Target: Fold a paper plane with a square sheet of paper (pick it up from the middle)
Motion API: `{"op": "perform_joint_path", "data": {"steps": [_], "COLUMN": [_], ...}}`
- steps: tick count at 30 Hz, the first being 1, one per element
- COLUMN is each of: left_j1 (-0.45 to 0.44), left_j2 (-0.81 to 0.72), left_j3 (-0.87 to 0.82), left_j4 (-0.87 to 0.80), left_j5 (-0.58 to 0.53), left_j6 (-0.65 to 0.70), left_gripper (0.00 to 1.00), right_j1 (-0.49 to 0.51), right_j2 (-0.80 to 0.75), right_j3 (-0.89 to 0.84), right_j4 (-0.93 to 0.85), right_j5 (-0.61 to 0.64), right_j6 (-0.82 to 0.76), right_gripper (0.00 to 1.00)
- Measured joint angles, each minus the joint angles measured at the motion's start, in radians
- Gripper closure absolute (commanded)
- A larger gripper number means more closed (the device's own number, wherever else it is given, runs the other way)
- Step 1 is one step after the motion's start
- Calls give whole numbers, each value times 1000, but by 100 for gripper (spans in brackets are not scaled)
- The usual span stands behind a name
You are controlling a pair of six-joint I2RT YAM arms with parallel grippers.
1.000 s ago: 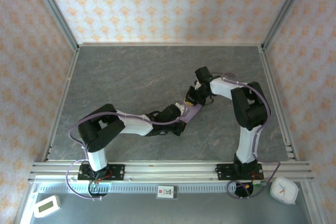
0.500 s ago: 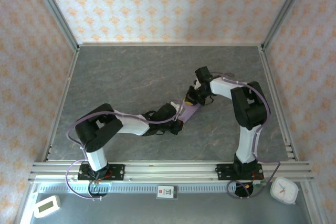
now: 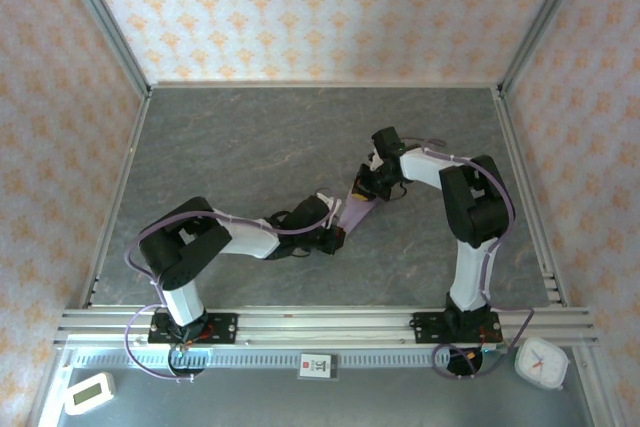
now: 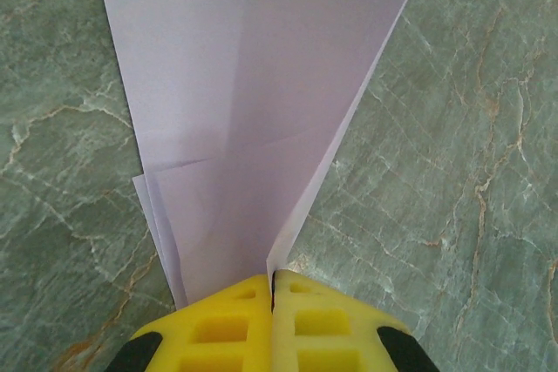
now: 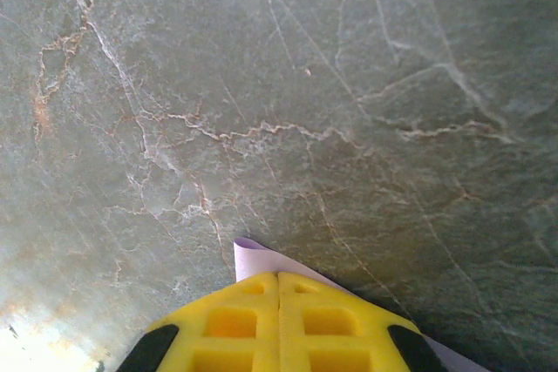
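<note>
Looking down on the table [image 3: 250,137], we saw the paper plane [image 3: 357,209] just right of its middle, stretched between the two claws. The left claw [image 4: 272,289] was pressed fully closed on the plane's narrow near-left end, the paper fanning wider away from it. The right claw [image 5: 278,283] was likewise closed, pinching the far-right end, a small lavender corner poking past its tips.
</note>
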Motion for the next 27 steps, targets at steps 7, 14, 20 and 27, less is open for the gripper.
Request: {"op": "perform_joint_path", "data": {"steps": [7,14,20,27], "left_j1": [21,44,61,71], "left_j2": [0,0,0,8], "left_j3": [-2,-2,-7,-11], "left_j4": [0,-1,5,22], "left_j5": [23,45,69,93], "left_j6": [-3,-4,-19,-22], "left_gripper": [100,100,100,100], "right_j1": [0,0,0,0], "right_j2": [6,10,13,16], "right_j3": [0,0,-1,2], "right_j4": [15,30,36,35], "right_j5": [-10,-18,-21,-22], "right_j6": [-3,-6,-12,-17], "right_gripper": [100,100,100,100]}}
